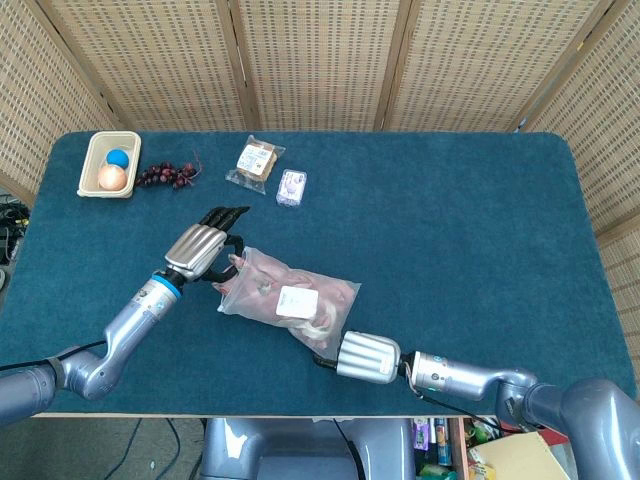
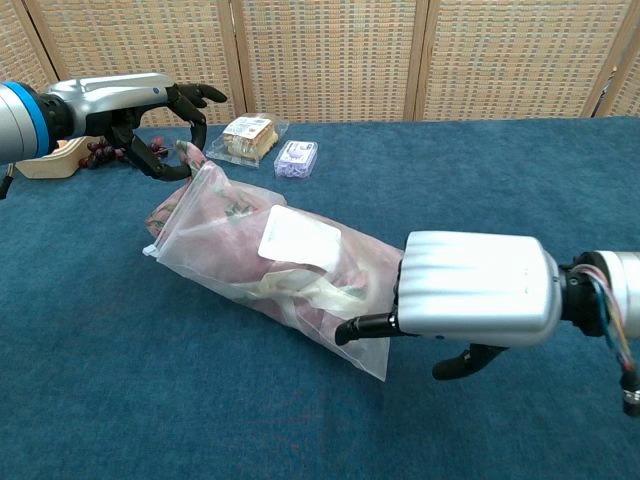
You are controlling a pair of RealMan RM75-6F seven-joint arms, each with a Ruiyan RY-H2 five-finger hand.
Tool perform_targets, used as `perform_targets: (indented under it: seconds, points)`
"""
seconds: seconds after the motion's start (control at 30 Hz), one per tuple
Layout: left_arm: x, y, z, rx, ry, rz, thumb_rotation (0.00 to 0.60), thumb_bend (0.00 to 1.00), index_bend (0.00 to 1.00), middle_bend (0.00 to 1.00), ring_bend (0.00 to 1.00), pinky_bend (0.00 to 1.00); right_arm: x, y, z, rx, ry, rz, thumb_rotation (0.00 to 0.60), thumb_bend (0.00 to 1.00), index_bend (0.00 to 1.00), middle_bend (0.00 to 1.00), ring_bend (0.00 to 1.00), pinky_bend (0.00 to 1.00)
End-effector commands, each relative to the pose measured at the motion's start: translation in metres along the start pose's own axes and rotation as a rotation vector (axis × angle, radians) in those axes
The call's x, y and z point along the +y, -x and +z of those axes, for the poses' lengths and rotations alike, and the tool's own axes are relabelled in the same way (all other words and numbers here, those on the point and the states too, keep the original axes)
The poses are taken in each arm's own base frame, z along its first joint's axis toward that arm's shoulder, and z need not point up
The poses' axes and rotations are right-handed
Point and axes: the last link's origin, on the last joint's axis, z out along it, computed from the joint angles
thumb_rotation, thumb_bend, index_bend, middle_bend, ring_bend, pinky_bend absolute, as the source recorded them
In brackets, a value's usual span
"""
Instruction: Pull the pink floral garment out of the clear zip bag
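The clear zip bag (image 1: 290,298) lies slantwise on the blue table, stuffed with the pink floral garment (image 2: 215,230) and bearing a white label (image 2: 297,238). My left hand (image 1: 203,246) is at the bag's far-left mouth end; in the chest view its thumb and a finger pinch the pink floral cloth sticking out of the bag (image 2: 192,160), other fingers spread. My right hand (image 2: 470,290) sits low at the bag's near closed end, fingers apart, one fingertip (image 2: 348,329) touching the bag's lower corner. The head view shows the right hand (image 1: 366,358) near the table's front edge.
At the back left stand a cream tray (image 1: 94,150) with a blue and an orange ball, a bunch of dark grapes (image 1: 167,175), a wrapped sandwich packet (image 1: 256,160) and a small purple packet (image 1: 291,187). Wicker screens rise behind the table.
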Motion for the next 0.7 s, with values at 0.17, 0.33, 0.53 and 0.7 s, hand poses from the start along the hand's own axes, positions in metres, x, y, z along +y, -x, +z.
perform_targets:
  seconds: [0.17, 0.33, 0.53, 0.7]
  points:
    - [0.003, 0.001, 0.0, -0.003, 0.008, -0.003, 0.6, 0.43, 0.67, 0.0, 0.0, 0.0, -0.003, 0.01, 0.016, -0.04, 0.005, -0.026, 0.6, 0.22, 0.25, 0.85, 0.86, 1.0]
    - [0.005, 0.002, 0.0, -0.006, 0.012, -0.007, 0.6, 0.43, 0.67, 0.0, 0.0, 0.0, -0.003, 0.01, 0.023, -0.027, 0.02, -0.025, 0.6, 0.22, 0.25, 0.85, 0.86, 1.0]
    - [0.005, 0.003, 0.0, -0.007, 0.011, -0.013, 0.6, 0.43, 0.67, 0.0, 0.0, 0.0, -0.002, 0.011, 0.029, -0.003, 0.041, -0.032, 0.6, 0.22, 0.25, 0.86, 0.86, 1.0]
    - [0.005, 0.003, 0.0, -0.008, 0.012, -0.017, 0.6, 0.43, 0.67, 0.0, 0.0, 0.0, -0.001, 0.012, 0.033, 0.008, 0.053, -0.026, 0.6, 0.23, 0.25, 0.86, 0.86, 1.0]
